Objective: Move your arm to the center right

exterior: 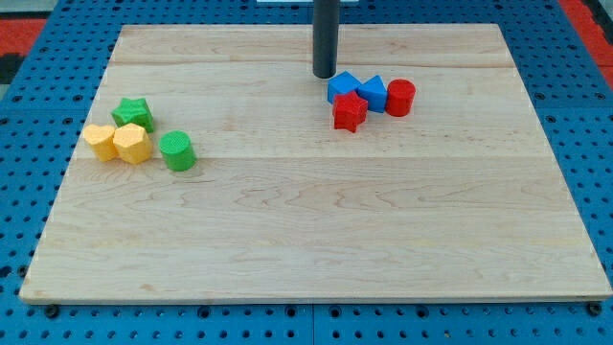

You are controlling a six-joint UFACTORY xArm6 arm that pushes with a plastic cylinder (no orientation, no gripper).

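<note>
My dark rod comes down from the view's top, and my tip (pixel 325 75) rests on the wooden board (pixel 306 220) near its top middle. Just right of the tip lies a cluster: a blue block (pixel 341 86), a blue triangular block (pixel 373 93), a red star block (pixel 350 111) and a red cylinder (pixel 400 98). The tip stands close to the left blue block; I cannot tell if it touches. At the view's left lie a green star block (pixel 133 113), a yellow heart block (pixel 99 140), a yellow hexagonal block (pixel 131 143) and a green cylinder (pixel 177 151).
The board lies on a blue pegboard table (pixel 38 115) that shows round its edges. A red patch (pixel 29 24) lies beyond the pegboard at the view's top left.
</note>
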